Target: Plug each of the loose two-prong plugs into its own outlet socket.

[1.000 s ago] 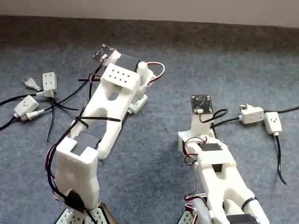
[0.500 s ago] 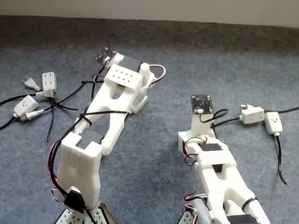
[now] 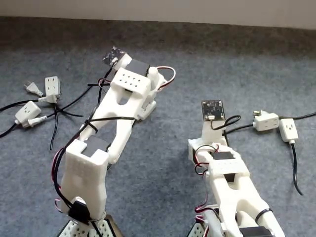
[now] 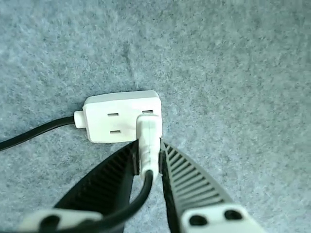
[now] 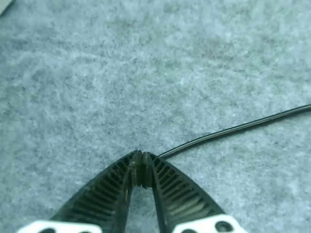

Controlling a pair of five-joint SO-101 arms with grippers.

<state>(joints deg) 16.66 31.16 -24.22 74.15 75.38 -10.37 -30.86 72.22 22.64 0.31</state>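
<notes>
Now, plug [image 4: 147,127] in left tool [image 4: 148,149], at socket [image 4: 109,116]

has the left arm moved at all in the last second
Yes, slightly: the left gripper has moved a little lower at the outlet socket.

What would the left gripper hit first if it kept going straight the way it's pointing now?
The white outlet block, directly ahead of the left gripper. The white plug it holds already overlaps the block's face, so the plug would press in first; how deep the prongs sit isn't clear.
</notes>
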